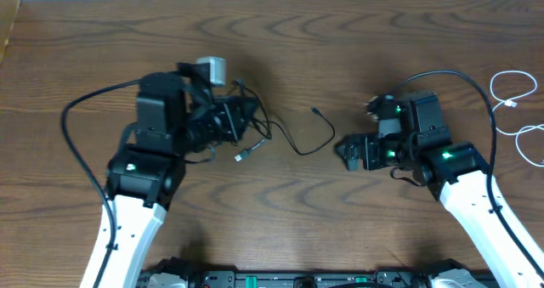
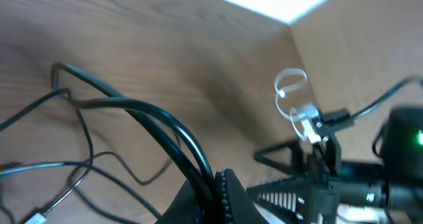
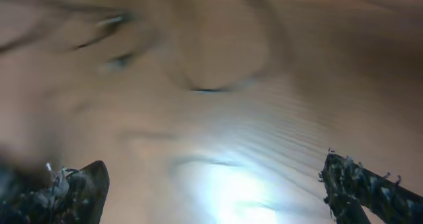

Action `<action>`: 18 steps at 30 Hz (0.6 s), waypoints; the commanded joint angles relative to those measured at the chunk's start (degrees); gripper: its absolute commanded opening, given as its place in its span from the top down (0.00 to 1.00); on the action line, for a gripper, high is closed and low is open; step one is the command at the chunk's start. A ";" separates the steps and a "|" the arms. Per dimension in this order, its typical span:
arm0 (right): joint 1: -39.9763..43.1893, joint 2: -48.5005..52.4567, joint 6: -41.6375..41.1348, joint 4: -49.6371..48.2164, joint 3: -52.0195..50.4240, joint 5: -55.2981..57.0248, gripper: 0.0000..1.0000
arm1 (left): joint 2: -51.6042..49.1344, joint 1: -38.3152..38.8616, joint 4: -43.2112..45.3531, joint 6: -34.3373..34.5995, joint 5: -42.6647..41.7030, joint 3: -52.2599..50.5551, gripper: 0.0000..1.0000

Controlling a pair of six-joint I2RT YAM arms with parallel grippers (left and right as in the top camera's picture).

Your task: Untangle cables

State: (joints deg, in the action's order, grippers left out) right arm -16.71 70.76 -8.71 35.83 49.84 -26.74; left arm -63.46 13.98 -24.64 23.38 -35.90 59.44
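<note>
Black cords (image 2: 173,128) in loose loops (white one (image 1: 512,103) aside); right claw (image 3: 211,164) apart, left claw (image 1: 248,118) unclear

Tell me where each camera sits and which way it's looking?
Overhead: above the table, facing straight down; shows the left claw, right claw, black cables, white cable.
Left wrist: on the left arm, looking past its claw, shut on black cables, toward the right arm.
Right wrist: low, facing blurry wood between its open claw's fingers.
Shared: overhead and left wrist both show the white cable.
</note>
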 commanded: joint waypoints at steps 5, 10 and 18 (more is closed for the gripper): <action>0.11 -0.20 11.82 -1.38 0.07 -20.85 0.01 | -5.53 11.21 -0.59 -5.81 -1.18 0.35 0.92; 0.11 -0.20 16.26 -2.84 0.07 -29.44 0.03 | -8.44 16.52 1.62 -5.79 -1.46 0.35 0.93; 0.11 -0.20 16.31 -6.80 0.07 -32.33 0.25 | -8.48 16.96 10.67 -5.75 -14.67 0.35 0.92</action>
State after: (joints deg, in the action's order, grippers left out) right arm -16.71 70.76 6.52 29.82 49.82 -55.44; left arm -72.03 30.87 -14.48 18.92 -45.82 59.42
